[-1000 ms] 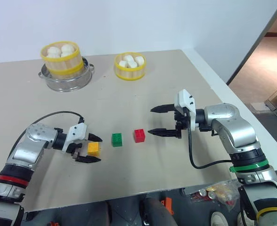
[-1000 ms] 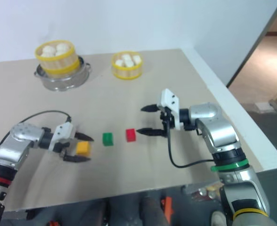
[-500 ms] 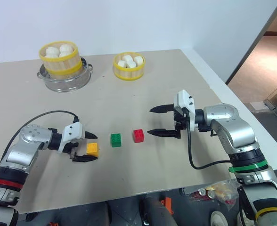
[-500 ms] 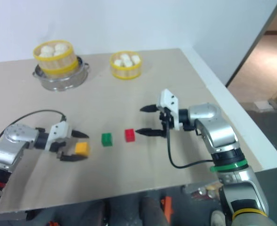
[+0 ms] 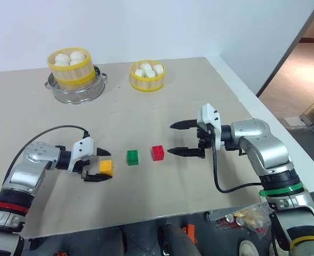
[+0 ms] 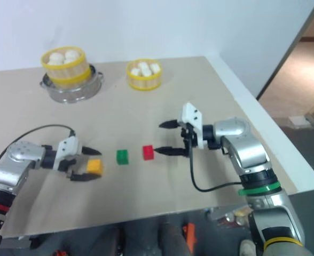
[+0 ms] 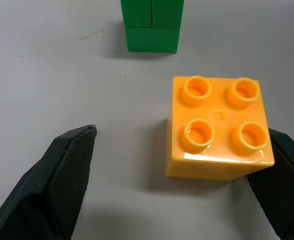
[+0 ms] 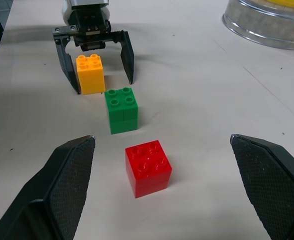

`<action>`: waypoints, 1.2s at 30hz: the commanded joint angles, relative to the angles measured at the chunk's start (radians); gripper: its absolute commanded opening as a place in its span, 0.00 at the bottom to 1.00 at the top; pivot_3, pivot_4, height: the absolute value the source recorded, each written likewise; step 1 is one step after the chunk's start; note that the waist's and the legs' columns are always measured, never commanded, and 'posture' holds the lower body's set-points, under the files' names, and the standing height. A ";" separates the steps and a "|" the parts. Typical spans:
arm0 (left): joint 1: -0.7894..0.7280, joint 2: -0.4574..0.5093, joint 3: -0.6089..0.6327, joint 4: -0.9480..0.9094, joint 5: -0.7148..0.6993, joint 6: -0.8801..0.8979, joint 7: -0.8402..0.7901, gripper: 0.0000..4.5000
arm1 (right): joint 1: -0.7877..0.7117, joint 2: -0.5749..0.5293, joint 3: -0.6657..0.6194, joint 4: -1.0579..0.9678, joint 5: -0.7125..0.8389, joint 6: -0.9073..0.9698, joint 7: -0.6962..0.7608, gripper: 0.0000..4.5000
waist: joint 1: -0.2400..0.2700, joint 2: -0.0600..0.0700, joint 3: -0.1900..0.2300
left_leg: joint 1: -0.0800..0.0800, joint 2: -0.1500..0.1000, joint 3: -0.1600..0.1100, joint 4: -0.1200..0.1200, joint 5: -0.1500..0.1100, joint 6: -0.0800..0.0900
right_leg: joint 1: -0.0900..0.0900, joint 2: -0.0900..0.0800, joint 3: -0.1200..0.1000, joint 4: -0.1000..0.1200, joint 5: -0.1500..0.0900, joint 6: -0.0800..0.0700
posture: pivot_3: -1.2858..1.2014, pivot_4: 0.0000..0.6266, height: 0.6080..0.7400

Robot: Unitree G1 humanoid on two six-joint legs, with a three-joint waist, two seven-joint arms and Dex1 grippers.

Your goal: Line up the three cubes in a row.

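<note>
On the beige desk the three cubes lie in a slightly uneven row: the yellow-orange cube at the robot's left, the green cube in the middle, the red cube at the right, each apart from its neighbour. The left pincer is spread, its two black fingers either side of the yellow-orange cube; in the left wrist view one finger lies against the cube's side (or very nearly) while the other stands off it. The right pincer is spread wide, just beside the red cube, touching nothing. Two yellow-rimmed steamers of white buns sit far back.
</note>
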 commanded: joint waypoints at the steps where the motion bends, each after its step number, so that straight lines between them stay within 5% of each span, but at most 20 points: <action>1: -0.042 0.005 0.027 0.051 0.020 -0.004 0.037 1.00 | -0.001 -0.009 -0.009 -0.046 0.006 -0.004 0.005 1.00 | 0.000 0.000 0.000 | 0.000 0.000 0.000 0.000 0.001 0.001 | 0.000 0.000 0.000 0.000 0.001 0.000 | 0.52 0.24 1.00; 21: -0.062 0.004 0.018 0.059 0.013 -0.032 -0.011 1.00 | 0.002 -0.012 -0.006 -0.044 0.002 -0.002 0.009 1.00 | -0.001 0.000 0.000 | 0.000 -0.001 0.001 -0.003 0.004 -0.001 | -0.001 0.001 0.002 0.000 0.002 -0.001 | 0.52 0.24 1.00; 36: -0.109 0.073 0.174 -0.165 -0.201 0.341 0.017 1.00 | 0.002 -0.006 -0.026 -0.043 0.021 0.018 0.000 1.00 | -0.002 -0.001 0.001 | -0.002 0.000 0.000 -0.004 0.004 -0.001 | -0.003 0.001 0.001 0.000 0.002 0.002 | 0.52 0.24 1.00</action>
